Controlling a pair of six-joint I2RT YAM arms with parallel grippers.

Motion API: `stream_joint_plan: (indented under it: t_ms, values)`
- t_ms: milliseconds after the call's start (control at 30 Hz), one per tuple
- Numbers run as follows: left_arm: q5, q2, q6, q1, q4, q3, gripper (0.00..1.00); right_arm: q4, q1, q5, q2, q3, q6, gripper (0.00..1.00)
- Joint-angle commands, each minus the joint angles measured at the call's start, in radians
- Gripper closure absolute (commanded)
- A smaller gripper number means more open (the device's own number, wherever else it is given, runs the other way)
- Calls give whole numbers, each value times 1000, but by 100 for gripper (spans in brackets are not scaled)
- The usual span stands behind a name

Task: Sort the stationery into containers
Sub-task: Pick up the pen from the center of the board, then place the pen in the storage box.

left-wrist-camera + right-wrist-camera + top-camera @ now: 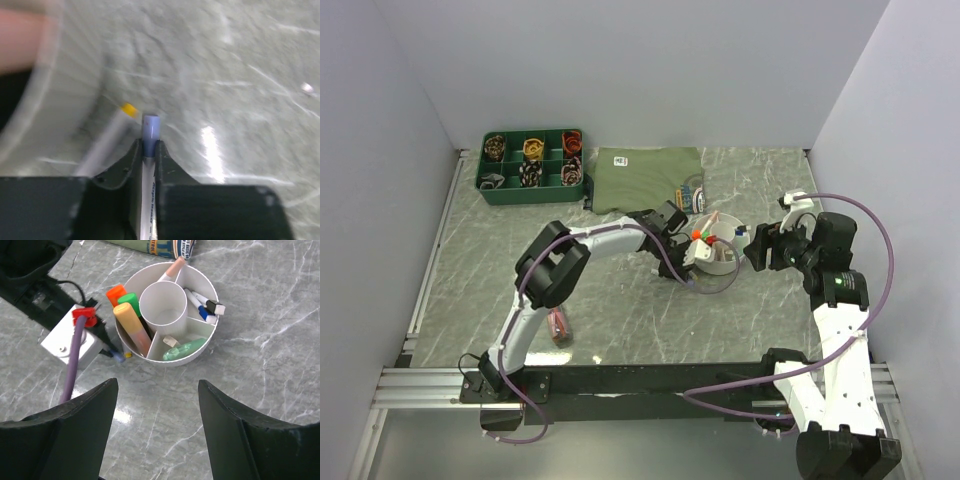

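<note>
A blue-capped pen (pixel 150 129) is clamped between the left jaws, its cap poking out past their tips and low over the grey marble surface (pixel 260 365). It sits just outside the white round organiser (pixel 172 361), on the side by the highlighter compartment. Whether the pen touches the surface cannot be told. A second slim pen with a yellow end (pixel 129 110) lies just beside it.

Inside the organiser's ring sit an orange highlighter (pixel 116 291), a green highlighter (pixel 129 299) and a yellow-capped marker (pixel 131 325), all in one compartment. There is also a pink-capped pen (pixel 175 267), two white markers (pixel 202 302) and a mint-green piece (pixel 184 349) – the central cup (pixel 163 302) holds nothing.

The right jaws hover spread wide on the organiser's far side, gripping nothing. A short pinkish tube (pixel 558 325) lies well apart, beside the left arm. At the back are a folded olive cloth (pixel 648 180) and a green divided tray (pixel 532 165).
</note>
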Motion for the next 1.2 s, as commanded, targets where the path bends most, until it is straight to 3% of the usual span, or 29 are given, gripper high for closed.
stream_joint_plan:
  t_ms: [0,167,267,400,467,533,567,633,667,733,767,800,833,1167]
  values:
    - [-32,-85,-2,-16,-79,-123,94,27,2,-16,-9,4,-3,27]
    - [18,-218,29,-14,-170,-99,99,41,2,-12,-3,15,16,27]
    - [100,-263,71,3,-284,19,99,58,2,-9,2,19,34,27]
    - [276,-265,63,73,-279,186,99,88,1,-7,7,4,69,27]
    - [439,-239,13,119,-180,272,99,108,2,-4,8,1,94,28]
    - [501,-226,-206,136,-1,289,99,122,1,2,5,-2,108,28]
    - [572,-219,-297,144,247,274,99,124,1,5,4,-4,111,28]
    - [598,-197,-632,161,582,187,99,122,1,14,5,-1,111,28]
    - [604,-177,-904,167,955,165,99,119,1,17,5,4,111,28]
    - [603,-75,-1163,171,1293,174,99,111,1,30,5,9,106,28]
    - [595,-29,-1397,173,1430,203,99,110,1,33,7,10,105,28]
    - [571,16,-1470,173,1580,240,99,108,-1,37,8,12,105,28]
    - [548,59,-1470,171,1545,301,99,107,-1,42,8,12,106,28]
    - [480,183,-1526,171,1643,297,99,78,-13,73,28,39,114,28]
